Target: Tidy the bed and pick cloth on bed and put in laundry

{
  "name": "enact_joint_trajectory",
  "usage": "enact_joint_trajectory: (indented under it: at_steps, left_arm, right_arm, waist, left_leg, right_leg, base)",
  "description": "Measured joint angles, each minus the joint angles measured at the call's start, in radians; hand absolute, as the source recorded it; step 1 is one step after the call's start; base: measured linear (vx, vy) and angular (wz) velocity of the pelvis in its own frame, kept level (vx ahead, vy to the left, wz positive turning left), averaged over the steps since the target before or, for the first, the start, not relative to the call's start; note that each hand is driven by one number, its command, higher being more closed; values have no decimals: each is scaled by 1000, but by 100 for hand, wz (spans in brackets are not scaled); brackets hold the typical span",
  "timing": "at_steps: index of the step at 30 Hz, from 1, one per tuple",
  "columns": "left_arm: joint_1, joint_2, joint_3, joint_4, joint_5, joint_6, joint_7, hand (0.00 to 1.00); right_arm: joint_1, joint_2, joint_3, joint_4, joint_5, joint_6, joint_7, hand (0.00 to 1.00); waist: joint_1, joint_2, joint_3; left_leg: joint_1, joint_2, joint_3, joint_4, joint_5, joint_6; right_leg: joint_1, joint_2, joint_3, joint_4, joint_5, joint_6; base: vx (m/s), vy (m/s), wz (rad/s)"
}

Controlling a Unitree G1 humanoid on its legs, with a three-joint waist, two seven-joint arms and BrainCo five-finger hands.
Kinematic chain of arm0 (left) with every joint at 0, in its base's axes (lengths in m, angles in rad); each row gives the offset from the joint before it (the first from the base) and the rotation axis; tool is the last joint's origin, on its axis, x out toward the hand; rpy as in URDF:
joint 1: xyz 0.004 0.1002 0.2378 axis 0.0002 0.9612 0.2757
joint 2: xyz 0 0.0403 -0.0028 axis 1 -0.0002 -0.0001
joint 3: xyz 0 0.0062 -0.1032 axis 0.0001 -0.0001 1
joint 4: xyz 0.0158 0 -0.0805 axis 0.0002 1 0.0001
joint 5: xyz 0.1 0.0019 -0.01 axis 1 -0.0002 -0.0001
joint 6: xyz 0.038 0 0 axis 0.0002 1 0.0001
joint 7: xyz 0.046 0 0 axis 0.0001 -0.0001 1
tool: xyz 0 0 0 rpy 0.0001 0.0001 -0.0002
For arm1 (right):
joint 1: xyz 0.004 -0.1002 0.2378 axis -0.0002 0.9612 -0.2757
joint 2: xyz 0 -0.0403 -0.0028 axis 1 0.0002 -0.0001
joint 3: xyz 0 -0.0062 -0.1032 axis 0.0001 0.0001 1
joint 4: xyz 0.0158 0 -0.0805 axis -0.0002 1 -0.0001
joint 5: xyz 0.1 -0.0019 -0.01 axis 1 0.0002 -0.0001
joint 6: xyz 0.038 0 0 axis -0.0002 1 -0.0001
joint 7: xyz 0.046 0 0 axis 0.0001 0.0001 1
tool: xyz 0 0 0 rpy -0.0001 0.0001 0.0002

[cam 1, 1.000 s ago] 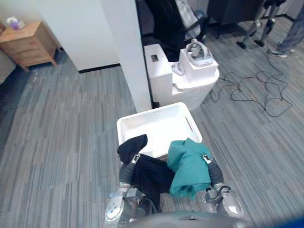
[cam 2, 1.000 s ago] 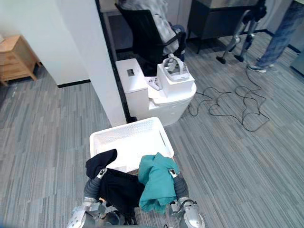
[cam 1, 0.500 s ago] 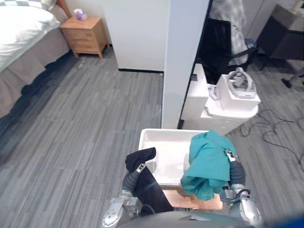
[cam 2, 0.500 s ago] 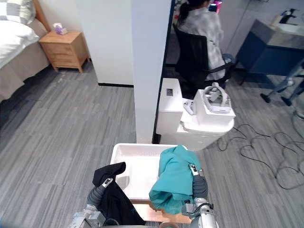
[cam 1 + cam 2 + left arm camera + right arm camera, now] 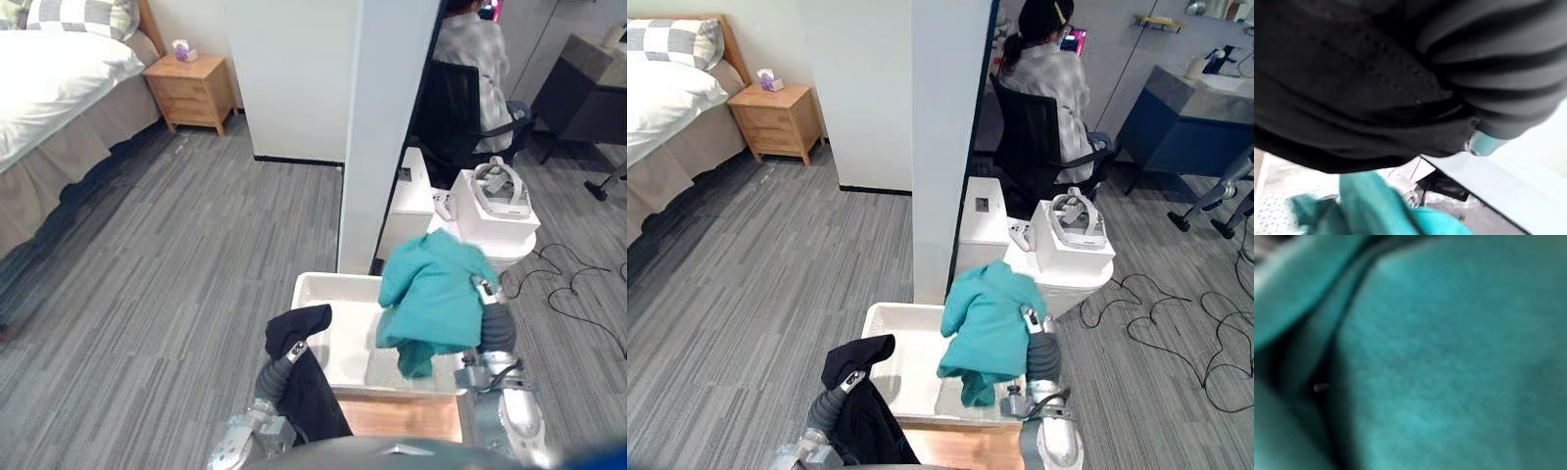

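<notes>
1. A white laundry basket (image 5: 315,290) sits on the grey plank floor at 6 o'clock in the head view, close before the robot and against the foot of a pale pillar (image 5: 387,127).
2. The teal cloth (image 5: 431,294) is draped over the right robot hand (image 5: 496,324), raised above the basket's 3 o'clock rim. The hand is closed.
3. The black cloth (image 5: 299,328) covers the left robot hand (image 5: 287,358) at the basket's 8 o'clock corner. That hand is closed too.
4. Risk: most of the black cloth hangs on the robot's side of the near rim. Let go here, it would likely drop onto the floor, not into the basket.
5. Risk: the teal cloth sits over the rim, not the middle. It could end up slung across the edge, or brush the white boxes (image 5: 495,201) at the basket's 1 o'clock.
6. Risk: either garment may cling to its hand and fail to fall free. The light basket could also slide if an arm bumps it.
7. Materials: the teal cloth looks like soft, thick knit in rounded folds. The black cloth is thinner, with a fine dotted weave. The basket is rectangular hard plastic with perforated walls.
8. The bed (image 5: 49,88), with white bedding, lies well apart at 10 o'clock, beside a wooden nightstand (image 5: 191,88).
</notes>
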Motion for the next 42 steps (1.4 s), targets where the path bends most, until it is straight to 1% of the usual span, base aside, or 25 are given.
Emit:
enact_joint_trajectory:
  at_steps: [1,3,4,5,8,11,14,16,19,20,21,23,25,27,29,31,32,33,34,36,37,40,41,42]
  left_arm:
    - [-22,3,-6,12,0,13,-3,100]
    - [-39,3,-6,16,0,21,-4,100]
    - [-44,4,-6,17,0,28,-4,100]
    - [-48,4,-6,21,0,30,-4,100]
    - [-95,2,-9,89,1,35,8,100]
    - [-135,0,-12,142,5,43,40,100]
    - [-161,0,-12,143,11,60,74,100]
    - [-170,0,-13,143,11,68,85,100]
    - [-174,3,-12,143,12,103,112,100]
    - [-177,3,-12,147,13,105,117,100]
    - [-182,3,-12,153,14,106,119,100]
    - [-212,5,-11,186,15,106,131,100]
    - [-256,8,-8,226,32,105,146,100]
    - [-288,17,-8,254,32,104,160,100]
    - [-330,17,-7,286,33,94,179,100]
    - [-379,23,-6,326,33,80,189,100]
    - [-395,24,-6,335,33,75,199,100]
    - [-406,24,-5,337,33,69,207,100]
    - [-432,26,-4,344,33,53,223,100]
    - [-467,26,-1,371,32,33,237,100]
    - [-496,26,5,392,30,16,268,100]
    - [-511,25,31,419,30,-3,320,100]
    - [-510,27,46,428,29,-17,357,100]
    - [-509,26,54,428,29,-17,371,100]
  right_arm:
    - [-23,-20,-20,1,0,18,-4,100]
    - [-55,-39,-43,11,1,48,-6,100]
    - [-76,-48,-48,32,0,65,-6,100]
    - [-86,-50,-49,45,-2,74,-7,100]
    - [-142,-51,-25,125,-36,108,-10,100]
    - [-193,-51,27,198,-91,136,-24,100]
    - [-229,-51,46,244,-121,159,-39,100]
    - [-249,-51,48,275,-135,168,-45,100]
    - [-282,-51,66,380,-137,183,-70,100]
    - [-293,-51,78,420,-137,190,-77,100]
    - [-298,-51,82,441,-137,193,-79,0]
    - [-316,-38,85,509,-137,193,-83,0]
    - [-364,-7,88,620,-138,193,-95,0]
    - [-390,-2,108,695,-138,192,-110,0]
    - [-419,6,123,768,-138,190,-121,0]
    - [-468,21,122,856,-138,183,-136,0]
    - [-487,24,122,883,-138,178,-145,0]
    - [-505,25,122,901,-138,172,-150,0]
    - [-543,24,122,928,-138,167,-159,0]
    - [-588,22,120,956,-147,155,-171,0]
    - [-628,23,119,976,-186,147,-190,0]
    - [-660,23,121,981,-267,147,-234,0]
    - [-663,22,121,977,-295,147,-258,0]
    - [-660,22,121,971,-298,147,-268,0]
  waist:
    - [-1,7,-1]
    - [-5,14,1]
    - [-9,16,2]
    - [-9,16,2]
    - [-9,20,5]
    - [-8,20,8]
    - [-6,21,29]
    - [-5,27,41]
    - [-7,27,41]
    - [-8,28,41]
    - [-8,28,41]
    - [-5,31,52]
    - [-5,35,87]
    - [0,36,103]
    - [4,34,114]
    - [5,30,129]
    - [7,28,134]
    - [9,27,145]
    - [19,26,162]
    - [31,26,172]
    - [33,25,181]
    - [37,18,186]
    - [39,12,190]
    - [39,11,190]
  left_leg:
    - [2,-3,-4,-20,23,5]
    - [17,-8,-12,-51,52,17]
    - [21,-9,-19,-57,68,31]
    - [20,-8,-20,-57,74,35]
    - [19,-7,-25,-57,78,38]
    - [19,-7,-27,-62,78,39]
    - [19,-7,-30,-63,75,34]
    - [17,-8,-32,-63,79,37]
    - [14,-9,-41,-63,86,35]
    - [10,-8,-47,-63,91,32]
    - [8,-8,-50,-63,93,31]
    - [3,-6,-59,-64,104,29]
    - [1,-1,-66,-64,117,22]
    - [-11,4,-68,-64,125,16]
    - [-41,8,-77,-64,133,14]
    - [-65,9,-84,-64,138,19]
    - [-75,9,-84,-64,143,14]
    - [-76,9,-84,-64,144,14]
    - [-84,8,-83,-64,144,14]
    - [-99,8,-82,-64,146,17]
    - [-113,8,-82,-64,149,20]
    - [-114,7,-82,-63,150,23]
    - [-103,7,-83,-63,154,29]
    - [-99,7,-85,-63,154,29]
  right_leg:
    - [-4,1,-4,1,4,0]
    - [-5,4,-10,1,8,1]
    - [-5,5,-12,1,12,-2]
    - [-4,6,-12,0,15,-2]
    - [-4,8,-14,0,25,-2]
    - [-3,8,-14,0,36,1]
    - [-2,7,-15,1,45,5]
    - [-3,7,-16,1,51,4]
    - [-3,6,-16,-1,52,2]
    - [-3,7,-16,-2,52,2]
    - [-4,8,-16,-3,52,2]
    - [-3,11,-23,-6,51,0]
    - [-9,16,-28,-8,47,-4]
    - [-20,19,-33,-7,40,-8]
    - [-46,23,-42,-6,39,-4]
    - [-64,24,-55,-5,41,-3]
    - [-74,23,-55,-5,43,-2]
    - [-75,23,-55,-6,44,-1]
    - [-77,23,-55,-8,48,-2]
    - [-93,23,-55,-10,53,-4]
    - [-105,23,-55,-10,62,-4]
    - [-102,23,-57,-10,64,-3]
    - [-90,23,-57,-12,63,-4]
    - [-86,24,-58,-12,63,-4]
  base:
    - [-52,16,13]
    - [13,5,11]
    - [35,1,9]
    - [26,-3,8]
    - [-4,-1,6]
    - [-33,14,0]
    - [-56,27,4]
    - [-84,31,5]
    - [-68,14,7]
    - [-56,-8,13]
    - [-54,-18,16]
    - [-57,-24,14]
    - [-107,-30,11]
    - [-103,-24,6]
    - [-35,-14,13]
    - [1,-2,15]
    - [11,4,4]
    - [49,11,-2]
    - [53,11,-3]
    - [79,13,-3]
    - [111,4,-1]
    - [131,-11,3]
    - [150,-20,4]
    - [154,-24,4]
